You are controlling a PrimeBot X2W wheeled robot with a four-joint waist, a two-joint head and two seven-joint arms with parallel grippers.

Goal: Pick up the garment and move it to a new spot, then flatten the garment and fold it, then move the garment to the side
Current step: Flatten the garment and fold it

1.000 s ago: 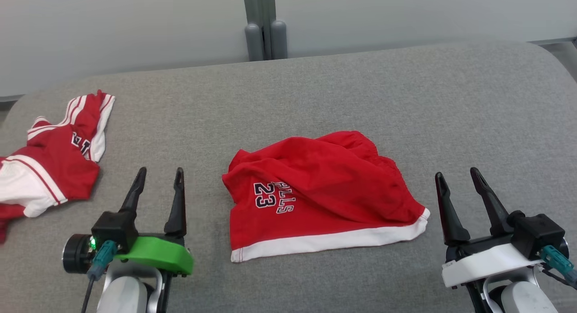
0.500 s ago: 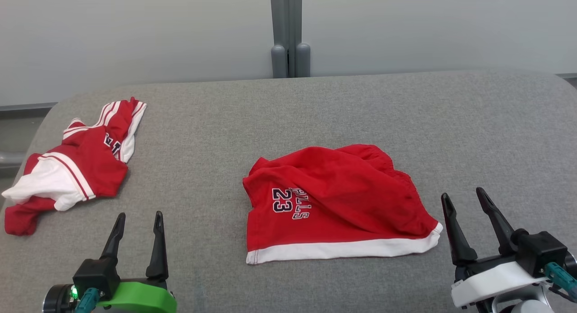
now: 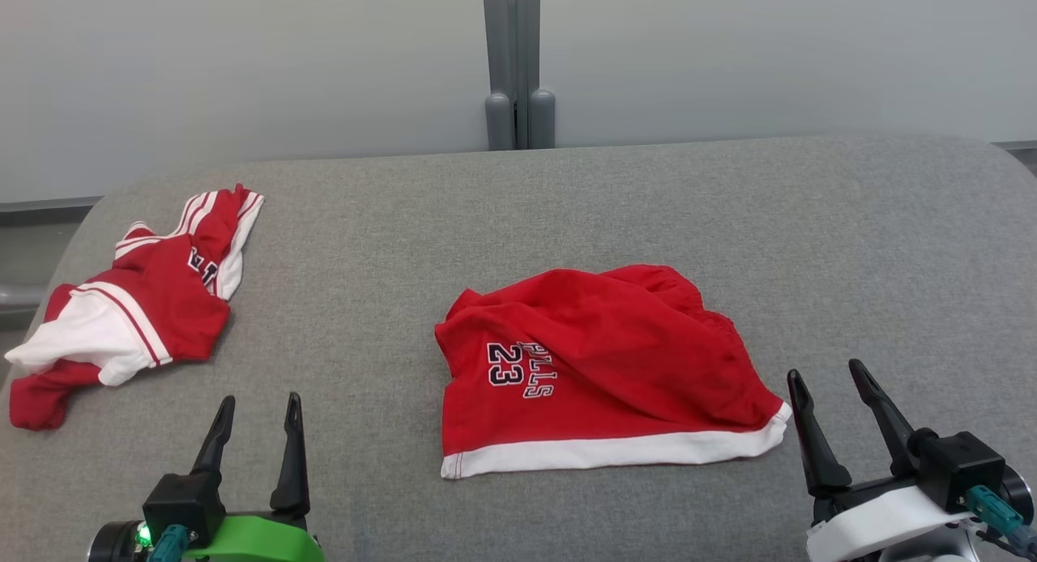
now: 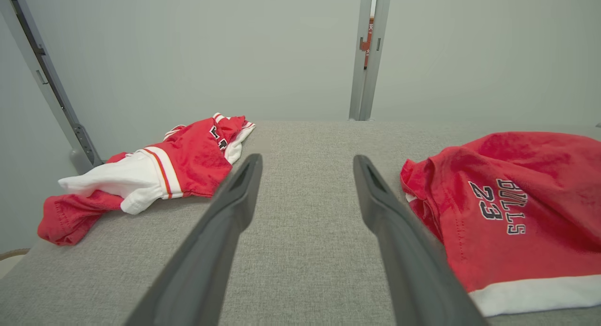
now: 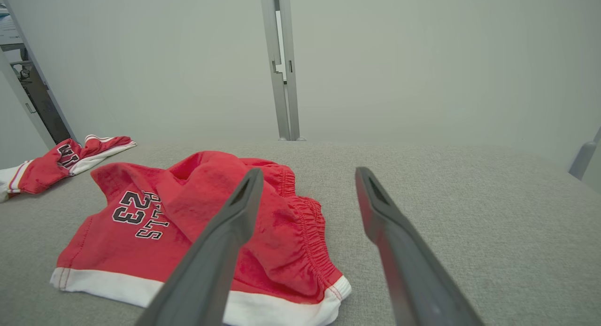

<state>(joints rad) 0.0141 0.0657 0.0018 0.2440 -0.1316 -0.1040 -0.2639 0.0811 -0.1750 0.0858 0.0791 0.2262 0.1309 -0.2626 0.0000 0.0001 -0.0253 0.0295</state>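
crumpled red shorts [image 3: 599, 368], white-hemmed with an elastic waist, lie at the middle of the grey woven pad [image 3: 567, 197]. over the pad's near edge, the left gripper [image 3: 259, 400] and right gripper [image 3: 825, 370] hold their tapered fingers apart, empty.

Even, soft overhead light, faint shadows (wrist views stretched at edges)

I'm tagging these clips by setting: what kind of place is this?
Probably a test room, not a home: grey fabric-covered table, bare pale wall panels with a metal post, red shorts and jersey laid out.
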